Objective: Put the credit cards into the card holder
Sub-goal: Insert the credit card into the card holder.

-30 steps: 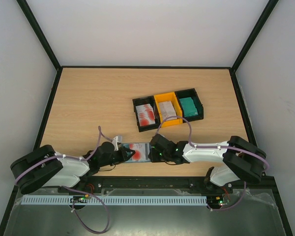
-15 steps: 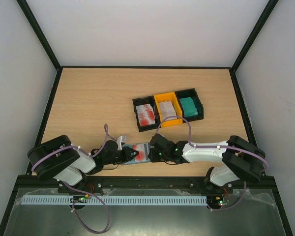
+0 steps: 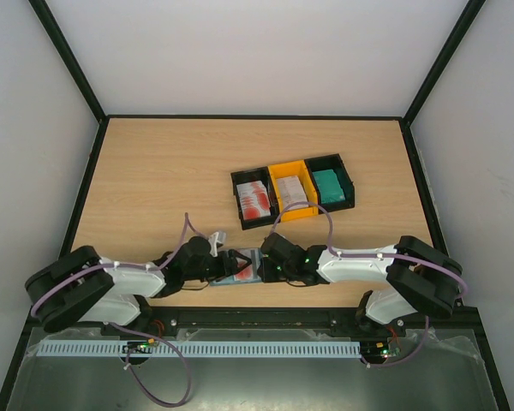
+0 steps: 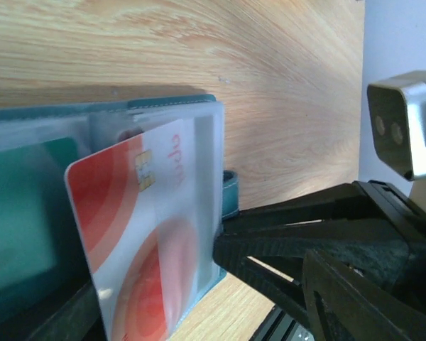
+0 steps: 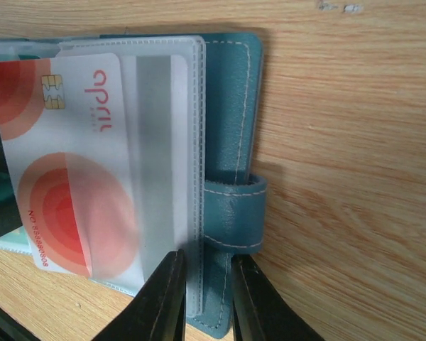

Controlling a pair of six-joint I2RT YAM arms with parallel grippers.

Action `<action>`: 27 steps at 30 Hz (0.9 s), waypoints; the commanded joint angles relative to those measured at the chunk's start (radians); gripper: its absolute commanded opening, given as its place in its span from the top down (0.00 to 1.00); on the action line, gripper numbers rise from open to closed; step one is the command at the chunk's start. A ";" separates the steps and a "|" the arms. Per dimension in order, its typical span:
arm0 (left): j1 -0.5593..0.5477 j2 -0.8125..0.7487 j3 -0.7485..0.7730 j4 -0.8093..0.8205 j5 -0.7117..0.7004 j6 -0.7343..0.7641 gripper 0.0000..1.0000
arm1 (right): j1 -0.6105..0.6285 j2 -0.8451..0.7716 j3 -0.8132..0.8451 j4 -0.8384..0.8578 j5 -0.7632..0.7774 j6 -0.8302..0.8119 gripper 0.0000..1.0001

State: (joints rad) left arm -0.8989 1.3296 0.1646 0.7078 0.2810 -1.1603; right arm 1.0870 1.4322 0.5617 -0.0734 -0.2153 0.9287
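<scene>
With the card holder (image 5: 231, 106) pinched on the counter (image 5: 341, 177) by the right hand (image 5: 207, 270) and the grip of the left hand (image 3: 225, 262) unclear, the stiff, slippery credit card (image 5: 64, 163) half-sleeved there is best pressed edgewise.

On the red-and-white card (image 5: 71, 163), up-left of the right gripper (image 5: 207, 257): stylised red logo lettering, not legible as a word. Near the fingers, reads "NO" plus unclear digits.
</scene>
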 commanded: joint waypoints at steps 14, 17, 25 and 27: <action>-0.012 -0.081 0.292 -0.764 -0.136 0.069 0.10 | 0.008 0.028 -0.048 0.023 -0.009 0.022 0.83; -0.016 -0.080 0.317 -0.797 -0.147 0.071 0.09 | 0.008 0.026 -0.050 0.030 -0.009 0.024 0.83; -0.043 -0.067 0.367 -0.866 -0.139 0.126 0.06 | 0.009 -0.061 -0.075 0.109 -0.020 0.025 0.76; -0.057 -0.040 0.390 -0.886 -0.129 0.168 0.06 | 0.008 -0.097 -0.086 0.137 -0.020 0.024 0.72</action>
State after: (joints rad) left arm -0.9321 1.2533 0.5060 -0.0940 0.1421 -1.0710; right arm 1.0878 1.3998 0.5076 0.0158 -0.2398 0.9524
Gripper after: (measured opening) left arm 0.939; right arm 0.254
